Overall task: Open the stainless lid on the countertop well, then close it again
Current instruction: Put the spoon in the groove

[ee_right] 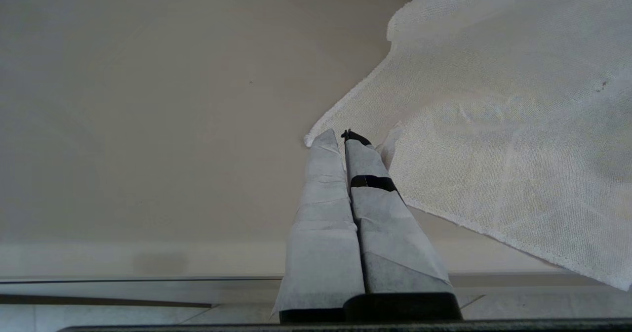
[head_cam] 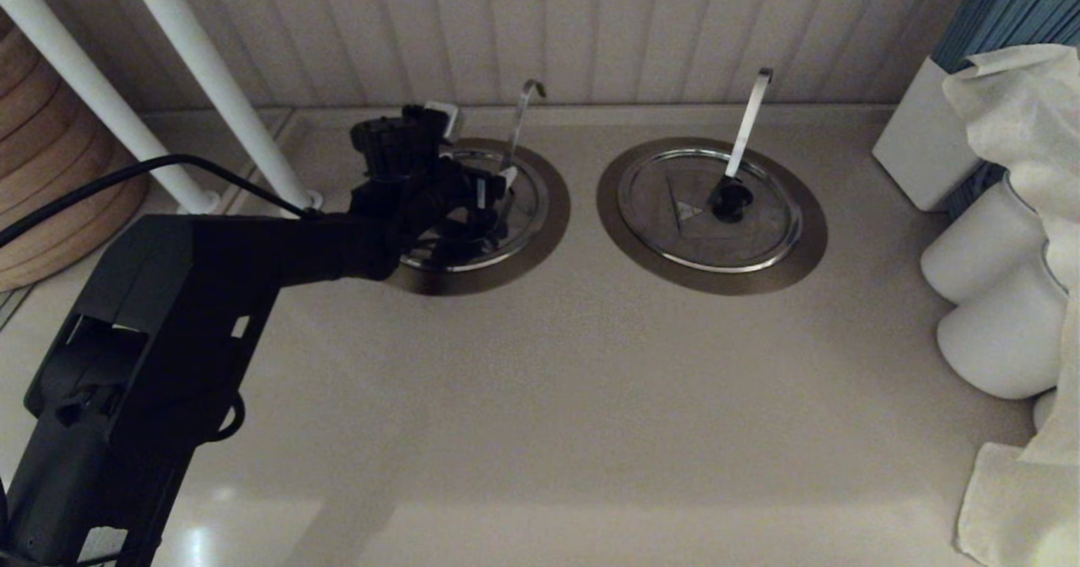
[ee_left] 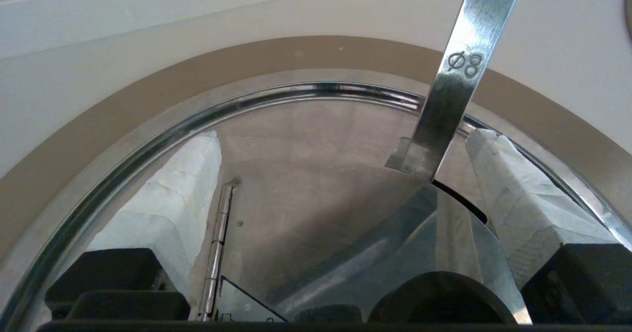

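- At the centre-left of the head view, the left gripper (head_cam: 472,213) hangs over the lid (head_cam: 523,204), which lies flat in the well (head_cam: 553,213), left of the twin lid (head_cam: 666,229).
- In the left wrist view its wrapped fingers (ee_left: 182,193) are spread wide, one on each side of the black knob (ee_left: 439,297) at the lower edge of the frame; they do not pinch it yet.
- The slim handle (ee_left: 454,90) rises through the notch at the upper right of that frame, just beside the other finger.
- To do this well, I would centre the knob between the pads, close firmly, then swing the flap up about its hinge so the notch clears the handle.
- The right gripper (ee_right: 345,139) is parked beside the white cloth (ee_right: 493,124), fingers pressed together.
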You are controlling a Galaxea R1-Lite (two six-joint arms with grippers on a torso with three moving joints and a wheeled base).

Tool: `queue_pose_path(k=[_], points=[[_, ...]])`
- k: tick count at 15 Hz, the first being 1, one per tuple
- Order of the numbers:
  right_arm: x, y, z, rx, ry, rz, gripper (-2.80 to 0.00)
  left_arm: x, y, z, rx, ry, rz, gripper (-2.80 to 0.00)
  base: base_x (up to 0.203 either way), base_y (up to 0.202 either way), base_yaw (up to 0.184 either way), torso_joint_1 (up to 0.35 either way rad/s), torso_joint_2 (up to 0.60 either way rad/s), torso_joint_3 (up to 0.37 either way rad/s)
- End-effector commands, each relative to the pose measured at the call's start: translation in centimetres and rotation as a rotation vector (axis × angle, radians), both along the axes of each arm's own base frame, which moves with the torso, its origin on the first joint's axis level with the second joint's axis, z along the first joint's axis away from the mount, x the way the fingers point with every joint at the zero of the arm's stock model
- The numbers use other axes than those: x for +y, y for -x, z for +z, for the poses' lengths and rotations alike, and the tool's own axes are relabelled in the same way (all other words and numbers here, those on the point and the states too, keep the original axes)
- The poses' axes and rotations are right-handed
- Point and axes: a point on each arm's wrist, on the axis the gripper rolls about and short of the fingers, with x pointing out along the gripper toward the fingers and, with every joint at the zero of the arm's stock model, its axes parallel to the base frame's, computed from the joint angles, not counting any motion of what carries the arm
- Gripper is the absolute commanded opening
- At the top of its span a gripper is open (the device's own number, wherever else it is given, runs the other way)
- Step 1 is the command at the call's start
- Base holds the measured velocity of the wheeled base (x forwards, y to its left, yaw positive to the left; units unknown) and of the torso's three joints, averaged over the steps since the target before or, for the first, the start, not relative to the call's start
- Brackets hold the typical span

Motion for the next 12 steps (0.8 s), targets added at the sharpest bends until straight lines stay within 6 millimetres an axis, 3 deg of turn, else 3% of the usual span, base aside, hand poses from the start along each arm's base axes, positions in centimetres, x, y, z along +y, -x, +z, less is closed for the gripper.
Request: queue_pose_path(k=[1, 12], points=[[0.0, 0.0, 0.0, -0.001, 0.000, 0.000, -2.80, 0.0, -0.2, -0.3, 0.002, -0.001, 0.002, 0.00, 0.000, 0.000, 0.000, 0.000, 0.00, 0.000], [0.0, 0.0, 0.0, -0.002, 0.000, 0.000, -2.80, 1.5, -0.4, -0.2, 0.033, -0.017, 0.022, 0.00, 0.000, 0.000, 0.000, 0.000, 0.00, 0.000]])
